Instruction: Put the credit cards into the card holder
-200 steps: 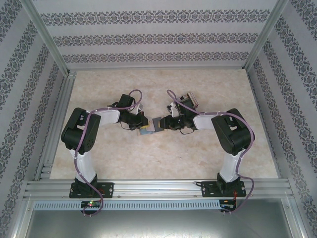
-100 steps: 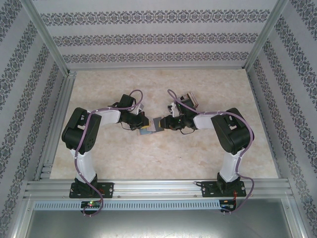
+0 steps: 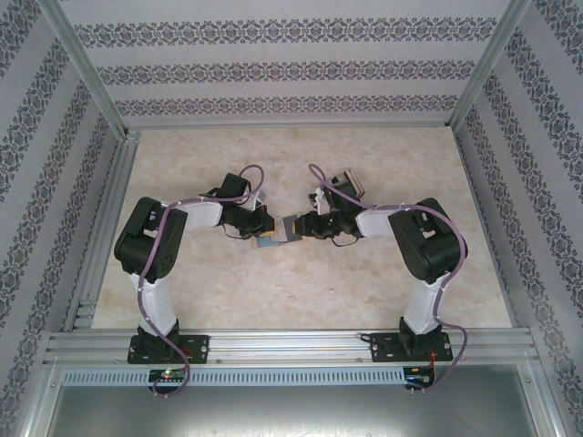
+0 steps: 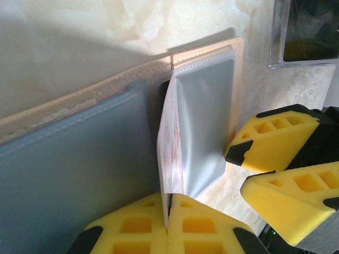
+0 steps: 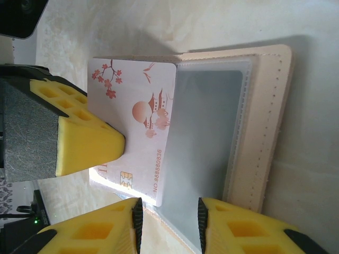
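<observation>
Left claw is seen pressed together on the long side of the credit card, which is held up on edge and tilted over the open card holder. The card's other long edge is laid against the mouth of the clear pocket, beside the fold; whether it is under the film yet cannot be told. Right claw is held partly spread, its tips set at the holder's near edge with nothing gripped between them, seemingly to pin the holder to the counter.

Several failures are to be feared. The card is held only by a narrow margin, so it may be twisted in the pinch once resistance is met. If the edge is carried too high, it is likely to be slid over the film and not beneath it. If the pinning is light, the holder may be pushed along the counter. The two claws are close together, and contact between them is possible.
</observation>
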